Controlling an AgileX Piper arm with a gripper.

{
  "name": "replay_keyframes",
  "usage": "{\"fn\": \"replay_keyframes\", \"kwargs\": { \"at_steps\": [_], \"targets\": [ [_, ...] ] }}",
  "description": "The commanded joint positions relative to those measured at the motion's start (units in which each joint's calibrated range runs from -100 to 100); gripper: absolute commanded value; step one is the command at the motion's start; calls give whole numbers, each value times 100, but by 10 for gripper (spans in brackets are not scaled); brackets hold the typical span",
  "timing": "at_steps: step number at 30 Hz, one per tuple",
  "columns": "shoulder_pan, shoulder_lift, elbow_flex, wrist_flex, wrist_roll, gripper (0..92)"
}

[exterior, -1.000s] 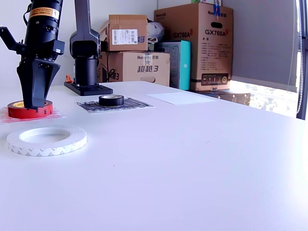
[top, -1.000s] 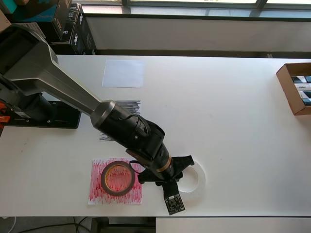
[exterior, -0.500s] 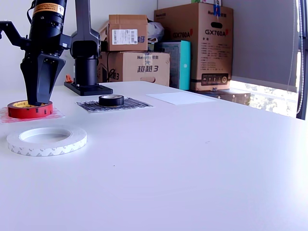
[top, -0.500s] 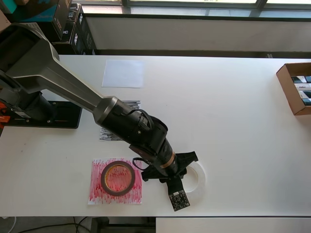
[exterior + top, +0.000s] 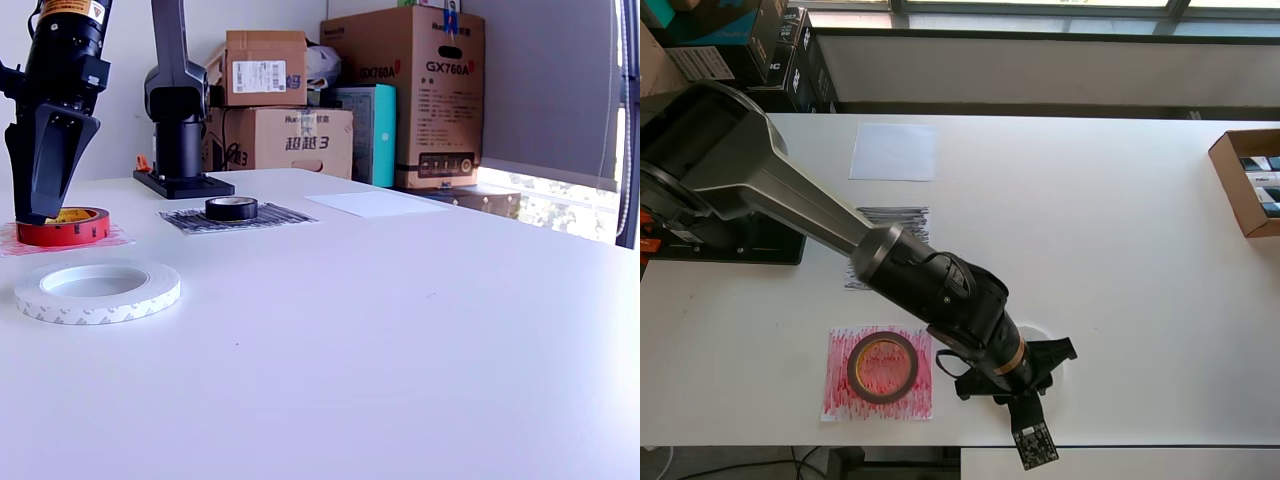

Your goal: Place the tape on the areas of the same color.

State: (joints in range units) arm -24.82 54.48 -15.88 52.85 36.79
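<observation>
A red tape roll [image 5: 883, 367] [image 5: 62, 227] lies on the red scribbled sheet [image 5: 840, 400]. A black tape roll [image 5: 231, 208] lies on the black scribbled sheet [image 5: 270, 216] [image 5: 895, 213]; the arm hides that roll in the overhead view. A white tape roll [image 5: 97, 290] lies on the bare table, and only a sliver of it [image 5: 1048, 335] shows overhead. The plain white sheet [image 5: 894, 151] [image 5: 375, 203] is bare. My gripper [image 5: 1018, 368] [image 5: 33, 212] points down above the white roll, to the overhead view's right of the red sheet. Its jaws are part open.
An open cardboard box [image 5: 1245, 180] sits at the overhead view's right table edge. The arm base [image 5: 730, 235] stands at the left. Stacked cartons [image 5: 400, 90] stand behind the table. The table's front edge [image 5: 1090, 446] is close to the gripper.
The gripper has moved from beside the red roll toward the overhead view's lower right, over the white roll. None of the rolls has moved.
</observation>
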Motion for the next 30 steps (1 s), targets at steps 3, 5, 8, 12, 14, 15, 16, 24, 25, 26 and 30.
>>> {"fn": "replay_keyframes", "kwargs": {
  "at_steps": [3, 5, 8, 12, 14, 15, 16, 24, 25, 26, 30],
  "targets": [
    [37, 15, -179, 523, 30, 329],
    [52, 15, -279, 701, 178, 329],
    [60, 24, -406, 922, 382, 329],
    [60, 24, -470, 1270, 595, 329],
    [60, 24, -470, 1465, 710, 329],
    [60, 24, -470, 1575, 735, 329],
    [60, 24, -470, 1677, 743, 329],
    [68, 43, -397, 2297, 808, 329],
    [76, 43, -388, 2322, 857, 329],
    [76, 52, -388, 2322, 882, 329],
    [68, 239, -461, 2322, 890, 329]
  ]
}}
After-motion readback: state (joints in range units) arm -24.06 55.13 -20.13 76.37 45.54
